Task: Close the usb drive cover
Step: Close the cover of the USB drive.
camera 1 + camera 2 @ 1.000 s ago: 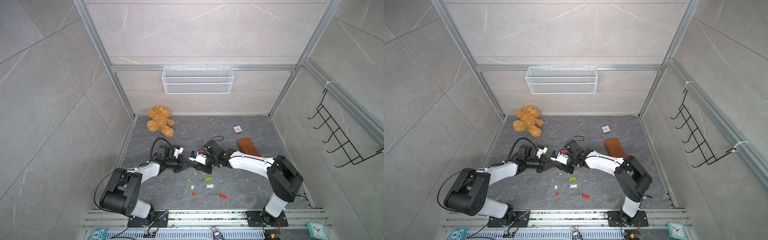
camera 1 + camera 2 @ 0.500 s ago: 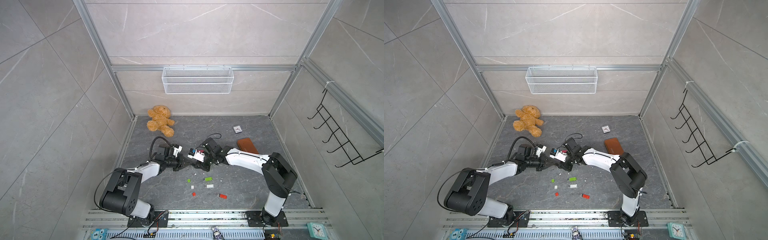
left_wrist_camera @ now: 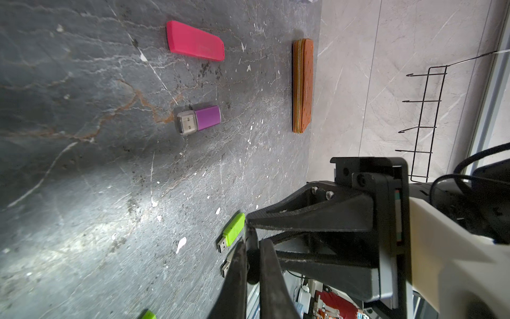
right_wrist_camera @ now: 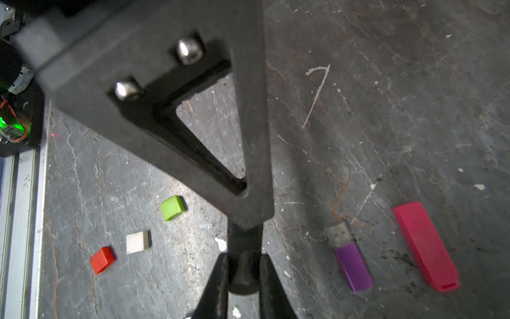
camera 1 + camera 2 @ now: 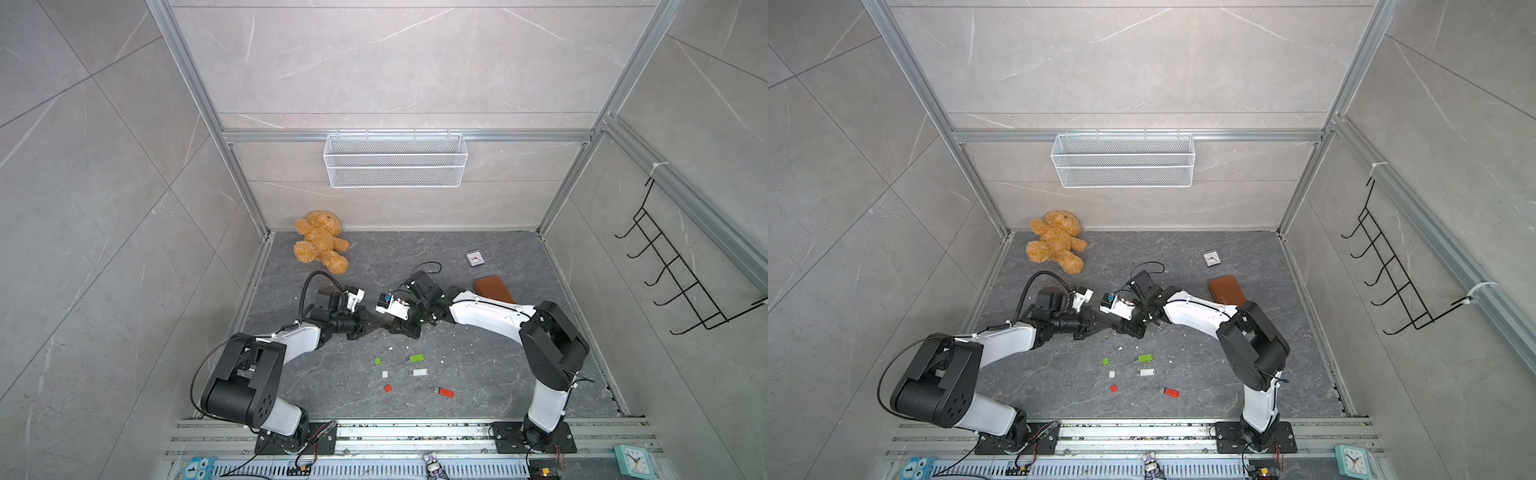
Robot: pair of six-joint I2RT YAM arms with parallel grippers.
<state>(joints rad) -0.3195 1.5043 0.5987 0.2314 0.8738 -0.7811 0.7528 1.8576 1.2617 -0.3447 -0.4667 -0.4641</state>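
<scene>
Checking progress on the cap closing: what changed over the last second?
The right arm swung its elbow toward the robot's left, nudging the right gripper slightly toward the left gripper; their tips meet on a small black piece. Nothing was taken or released: both stay shut. The left arm, green drive and teddy bear stayed put.

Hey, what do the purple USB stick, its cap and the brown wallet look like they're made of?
Purple USB stick: smooth, slightly glossy body, likely plastic. Its cap: see-through, metal plug visible inside, probably clear plastic. Brown wallet: matte, finely textured surface with a gold-coloured zip along its edge; leather or imitation, can't tell which.
</scene>
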